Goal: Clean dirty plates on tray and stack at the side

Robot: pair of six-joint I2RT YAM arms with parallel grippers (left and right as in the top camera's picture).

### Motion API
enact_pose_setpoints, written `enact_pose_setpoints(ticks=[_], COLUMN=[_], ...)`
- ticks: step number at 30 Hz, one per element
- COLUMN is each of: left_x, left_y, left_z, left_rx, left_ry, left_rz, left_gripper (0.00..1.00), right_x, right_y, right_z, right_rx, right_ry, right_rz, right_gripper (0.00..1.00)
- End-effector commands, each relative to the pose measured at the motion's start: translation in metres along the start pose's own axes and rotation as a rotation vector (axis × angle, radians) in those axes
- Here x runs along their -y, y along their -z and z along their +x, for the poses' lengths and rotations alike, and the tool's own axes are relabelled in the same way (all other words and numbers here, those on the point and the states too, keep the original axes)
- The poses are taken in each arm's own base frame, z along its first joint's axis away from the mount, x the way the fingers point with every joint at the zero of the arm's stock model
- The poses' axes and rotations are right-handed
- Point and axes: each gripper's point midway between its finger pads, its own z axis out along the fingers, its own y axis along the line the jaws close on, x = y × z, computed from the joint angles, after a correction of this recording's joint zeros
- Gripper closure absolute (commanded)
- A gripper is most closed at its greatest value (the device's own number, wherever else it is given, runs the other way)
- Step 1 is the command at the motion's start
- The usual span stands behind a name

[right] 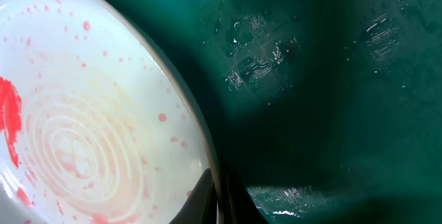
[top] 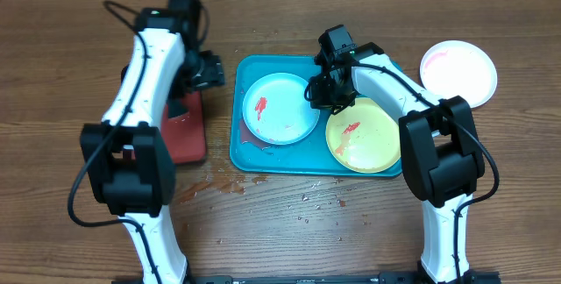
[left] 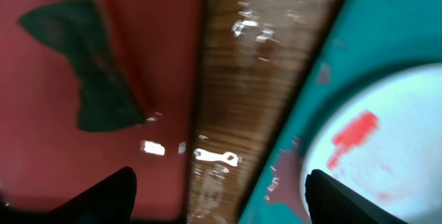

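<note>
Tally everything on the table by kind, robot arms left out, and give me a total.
Plates: 3 (light blue plate, yellow-green plate, pinkish-white plate)
Trays: 2 (turquoise tray, red tray)
Cloths: 1 (green cloth on the red tray)
Total: 6

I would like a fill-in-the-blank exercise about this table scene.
The large turquoise rectangular plastic tray holds ___ round plastic plates.
The pinkish-white-rimmed plate lies on the wooden ___.
The light-blue-rimmed plate carries a ___ smear.
The right gripper is ___.
Missing words: two; table; red; shut.
</note>
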Motion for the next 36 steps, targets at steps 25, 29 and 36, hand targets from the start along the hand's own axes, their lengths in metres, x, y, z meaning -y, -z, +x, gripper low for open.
enact_pose_setpoints(ticks=[25, 29, 36], left_x=[-0.082, -0.079, -0.065], left_y=[-0.050, -0.051, -0.042], left_z=[-0.013, -0.014, -0.019], left_rx=[-0.105, -0.119, -0.116], left_ry=[0.211, 0.174, 0.101], left_rz=[-0.126, -0.063, 0.041], left_gripper=[0.24, 0.23, 0.24], right_x=[-0.012, -0.013, -0.013], right_y=[-0.011, -0.011, -0.011], right_z=[0.015, 0.015, 0.014], right_rx=[-0.032, -0.033, -0.027], right_ry=[0.154, 0.154, 0.155], right_rz=[0.048, 0.047, 0.046], right_gripper=[0.96, 0.96, 0.96])
